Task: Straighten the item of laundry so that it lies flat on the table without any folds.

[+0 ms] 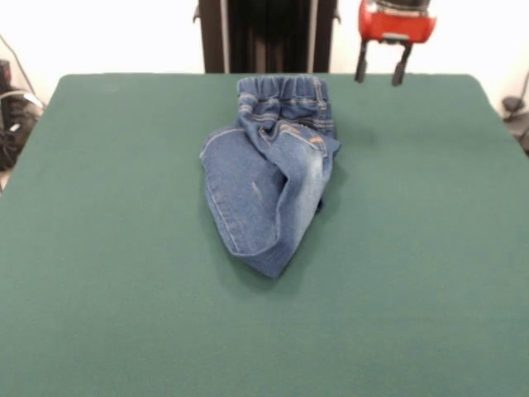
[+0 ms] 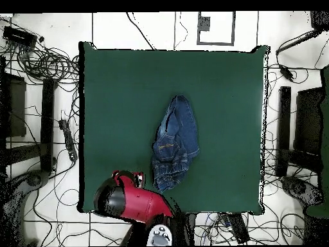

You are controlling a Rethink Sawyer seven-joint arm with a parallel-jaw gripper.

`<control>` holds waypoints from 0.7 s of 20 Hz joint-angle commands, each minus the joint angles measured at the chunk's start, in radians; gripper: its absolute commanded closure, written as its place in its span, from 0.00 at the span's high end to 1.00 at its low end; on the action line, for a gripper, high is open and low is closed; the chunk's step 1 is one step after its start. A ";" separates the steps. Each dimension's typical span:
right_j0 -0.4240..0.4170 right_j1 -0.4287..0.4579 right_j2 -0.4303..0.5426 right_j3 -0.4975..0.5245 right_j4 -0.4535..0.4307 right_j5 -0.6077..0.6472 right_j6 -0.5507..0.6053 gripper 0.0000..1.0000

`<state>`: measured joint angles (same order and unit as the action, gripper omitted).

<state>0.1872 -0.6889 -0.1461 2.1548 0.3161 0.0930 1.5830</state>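
A: Where are the jeans (image 1: 269, 186)?

B: Bunched mid-counter (image 1: 99, 248), toward the far edge, legs folded over into a tapering heap, elastic waistband at the back.

A: How will they handle?

B: Probably light, soft denim, limp but thick at the seams; I'd pinch a hem or waistband corner.

A: And the claw (image 1: 380, 74)?

B: Open, empty, hanging beside the waistband.

No readable text, labels, brands or numbers in either view. Jeans (image 1: 271, 178) beside the claw (image 1: 380, 68) show only tan stitching, no legible tag. Claw's red housing carries no readable marking. Table (image 1: 413, 248) below the claw is plain green, no signs.
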 commanded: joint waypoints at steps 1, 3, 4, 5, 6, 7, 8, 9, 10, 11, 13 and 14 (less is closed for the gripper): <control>-0.027 0.002 -0.016 -0.034 0.153 0.108 0.352 1.00; -0.091 0.034 0.038 -0.012 0.159 0.038 0.341 1.00; -0.113 0.047 0.056 -0.005 0.162 0.017 0.342 1.00; -0.150 0.068 0.090 0.009 0.161 -0.029 0.352 1.00; -0.163 0.079 0.100 0.015 0.163 -0.049 0.363 1.00; -0.196 0.097 0.129 0.029 0.157 -0.095 0.384 1.00; -0.213 0.105 0.143 0.036 0.152 -0.115 0.395 1.00; -0.231 0.121 0.158 0.040 0.144 -0.148 0.411 1.00; -0.239 0.132 0.162 0.037 0.142 -0.160 0.418 1.00; -0.248 0.143 0.166 0.035 0.139 -0.171 0.426 1.00; -0.268 0.167 0.179 0.027 0.126 -0.194 0.433 1.00; -0.272 0.174 0.180 0.024 0.126 -0.200 0.438 1.00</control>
<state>-0.0460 -0.6508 -0.1250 2.1549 0.3937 0.0084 1.6787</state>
